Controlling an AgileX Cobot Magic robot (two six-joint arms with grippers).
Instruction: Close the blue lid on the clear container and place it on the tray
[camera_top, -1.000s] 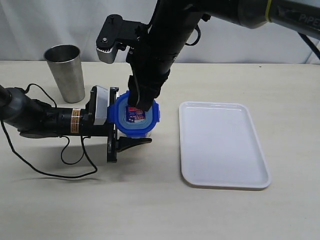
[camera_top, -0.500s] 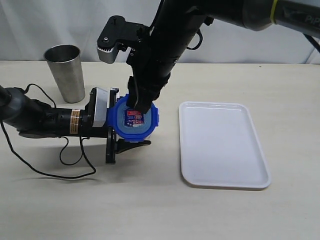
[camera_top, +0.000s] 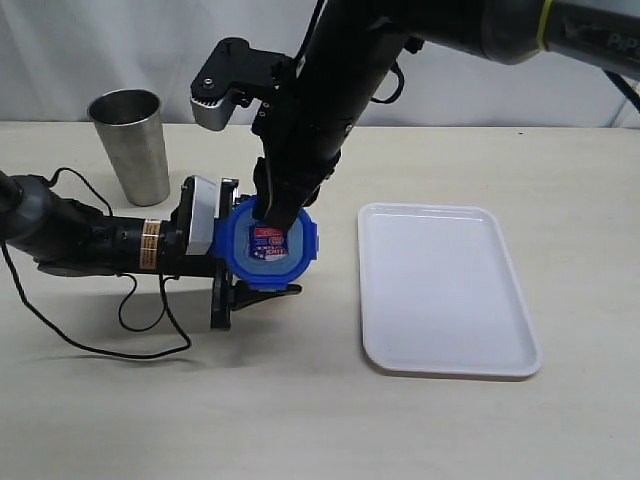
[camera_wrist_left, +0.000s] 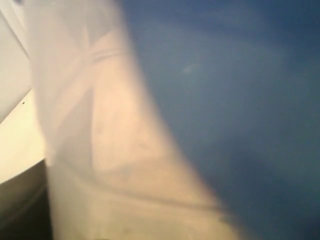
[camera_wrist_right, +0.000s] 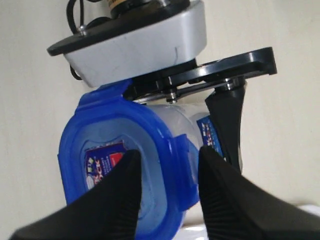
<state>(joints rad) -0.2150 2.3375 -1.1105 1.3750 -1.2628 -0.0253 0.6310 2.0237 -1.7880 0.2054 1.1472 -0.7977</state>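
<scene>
The blue lid (camera_top: 270, 246) with its red-blue label sits on top of the clear container (camera_wrist_right: 172, 119), which shows only as a pale wall under the lid. My left gripper (camera_top: 256, 266) lies along the table and is shut on the container's sides; one black finger (camera_wrist_right: 227, 117) runs beside it. In the left wrist view the blurred container wall (camera_wrist_left: 100, 150) and lid (camera_wrist_left: 240, 100) fill the picture. My right gripper (camera_wrist_right: 170, 152) comes from above, shut on the lid's rim, one finger on top and one outside a flap. The white tray (camera_top: 448, 288) lies to the right.
A shiny steel cup (camera_top: 132, 145) stands at the back left, behind the left arm. A black cable (camera_top: 100, 345) loops on the table in front of that arm. The right arm (camera_top: 330, 90) hangs over the container from the back.
My right gripper has barely moved, and the lid sits about where it was. The left arm has stayed put.
</scene>
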